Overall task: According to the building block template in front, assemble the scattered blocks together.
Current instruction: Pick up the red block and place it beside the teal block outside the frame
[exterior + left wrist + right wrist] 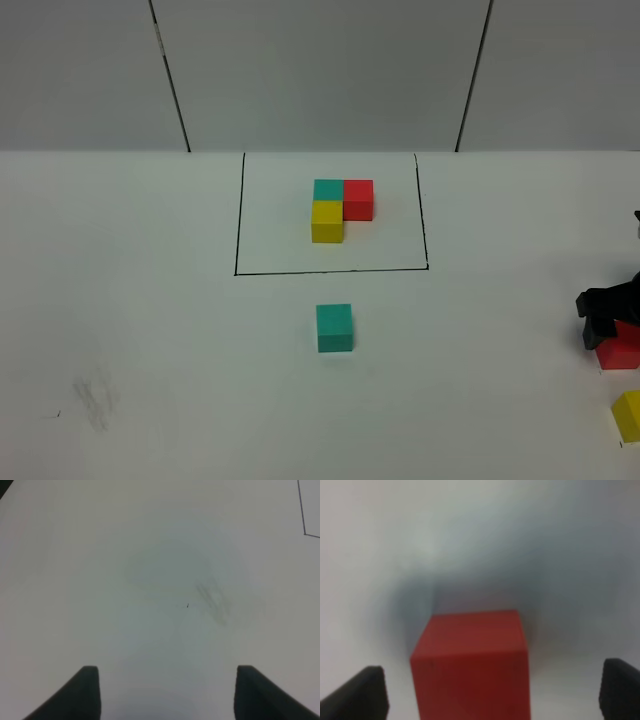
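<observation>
**A:** Right gripper [495, 680]?
**B:** Jaws wide apart. The red cube [470, 665] sits between them with a gap on each side; nothing gripped.
**A:** Other loose blocks?
**B:** The yellow cube [628, 415] is near that gripper, on the side away from the template [340, 208]. The teal cube [335, 328] is well apart from it, just outside the template's frame.
**A:** Left gripper [165, 675]?
**B:** Parted, empty, over bare table [100, 555].

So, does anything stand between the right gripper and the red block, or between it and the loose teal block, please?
Nothing visible does. The open right gripper straddles the red block, only bare table lies toward the teal block, and the yellow block sits aside.
</observation>
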